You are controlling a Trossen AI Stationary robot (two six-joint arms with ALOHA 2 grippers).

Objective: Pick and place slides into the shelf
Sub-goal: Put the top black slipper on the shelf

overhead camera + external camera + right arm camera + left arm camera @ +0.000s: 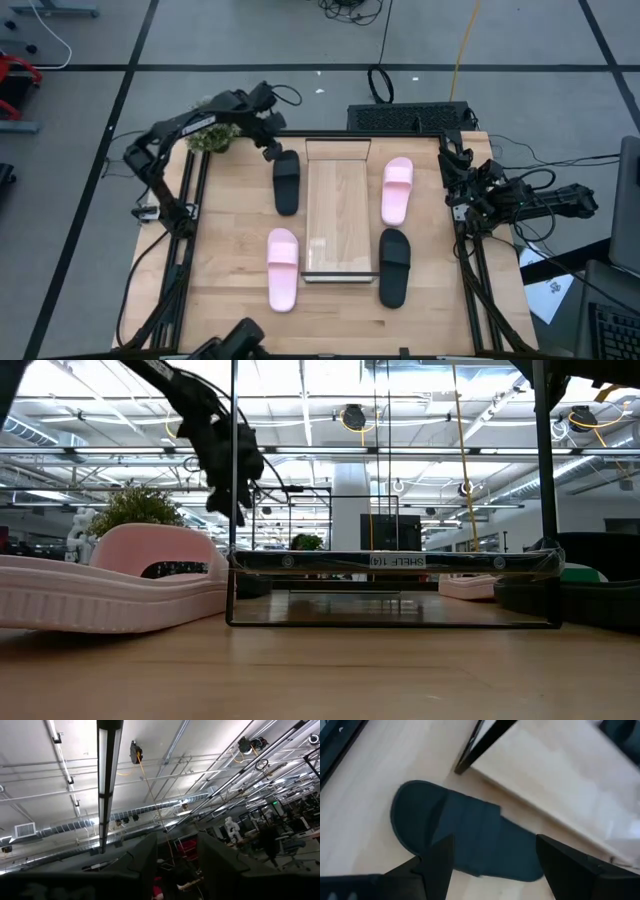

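The shelf (340,210) stands in the middle of the table, and in the low view the shelf (395,560) shows as a see-through rack. A black slide (287,182) lies left of the shelf's far half, sole down. A pink slide (283,268) lies nearer on that side. On the shelf's right lie a pink slide (397,190) and a black slide (394,266). My left gripper (272,150) hangs open above the far end of the left black slide (465,835), apart from it. My right gripper (177,857) points up at the ceiling by the table's right edge, its fingers a little apart.
A potted plant (212,137) stands at the far left corner, under the left arm. Dark frame rails (190,250) run along the table's left and right sides. A keyboard (405,118) lies beyond the far edge. Bare wood lies along the table's near edge (340,320).
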